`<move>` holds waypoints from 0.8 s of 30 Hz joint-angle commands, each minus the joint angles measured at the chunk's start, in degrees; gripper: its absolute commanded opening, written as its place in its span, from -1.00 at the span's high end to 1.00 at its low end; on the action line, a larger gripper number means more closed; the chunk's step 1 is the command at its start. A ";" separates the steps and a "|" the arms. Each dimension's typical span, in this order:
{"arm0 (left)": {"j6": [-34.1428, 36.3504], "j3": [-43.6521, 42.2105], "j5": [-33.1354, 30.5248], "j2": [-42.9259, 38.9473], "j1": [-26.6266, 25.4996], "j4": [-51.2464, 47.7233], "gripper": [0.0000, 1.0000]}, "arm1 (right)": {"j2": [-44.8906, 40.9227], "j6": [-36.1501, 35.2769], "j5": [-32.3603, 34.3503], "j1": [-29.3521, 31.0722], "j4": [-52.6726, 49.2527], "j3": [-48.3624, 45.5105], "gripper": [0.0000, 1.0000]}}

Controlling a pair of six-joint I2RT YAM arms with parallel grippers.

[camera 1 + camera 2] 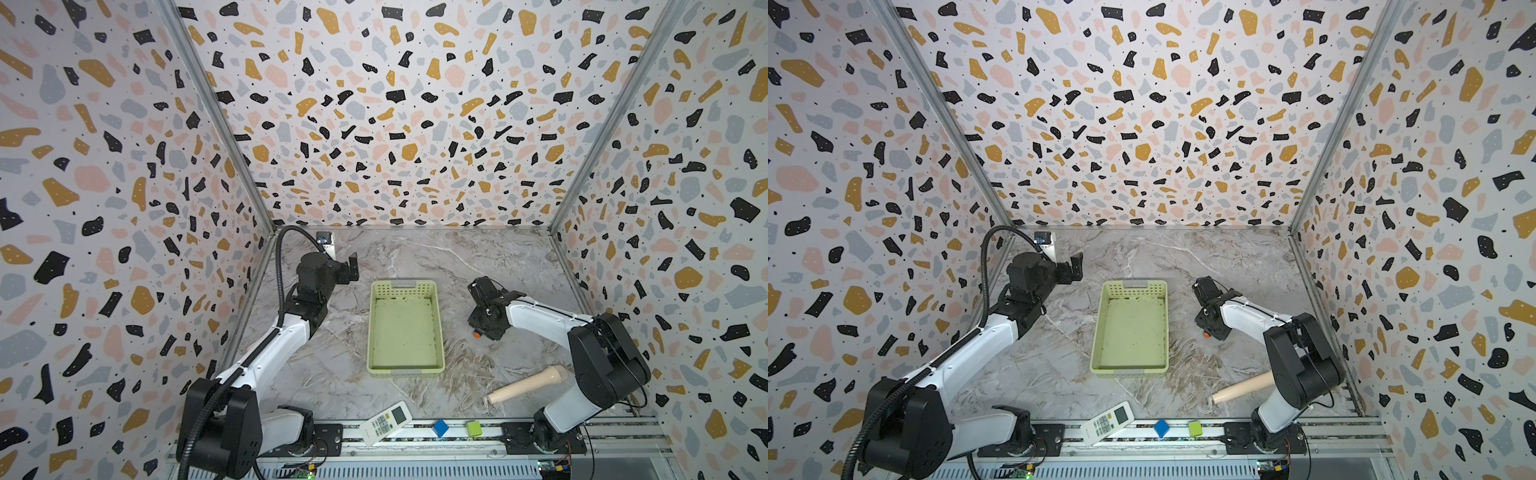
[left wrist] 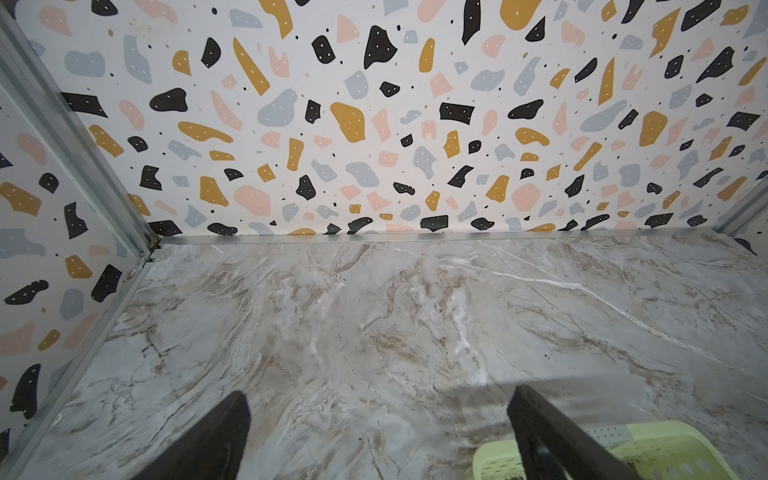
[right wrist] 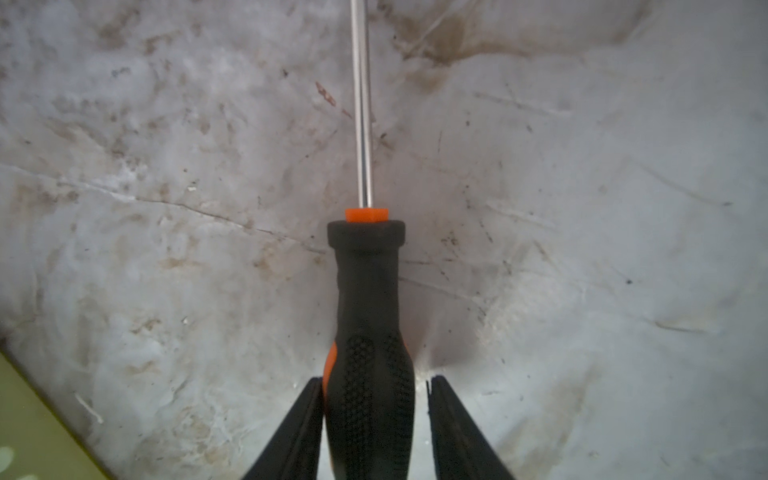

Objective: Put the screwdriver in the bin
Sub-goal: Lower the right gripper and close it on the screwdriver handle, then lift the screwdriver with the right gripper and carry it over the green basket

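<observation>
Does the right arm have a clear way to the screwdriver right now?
Probably yes. The right gripper straddles the handle of the screwdriver, which lies on the table. One finger touches it and the other stands just off. Nothing else lies close.

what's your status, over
Left gripper open, left of bin. Right gripper astride screwdriver handle on table, small gap at one finger. Nothing between it and bin.

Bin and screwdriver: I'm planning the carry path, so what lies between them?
Only bare marble tabletop lies between the bin and the screwdriver; both top views show that stretch.
</observation>
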 commanded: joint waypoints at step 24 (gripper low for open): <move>0.74 -0.01 -0.67 -0.43 -0.58 0.66 -0.99 | -1.03 -3.89 7.18 0.61 -7.50 4.95 0.37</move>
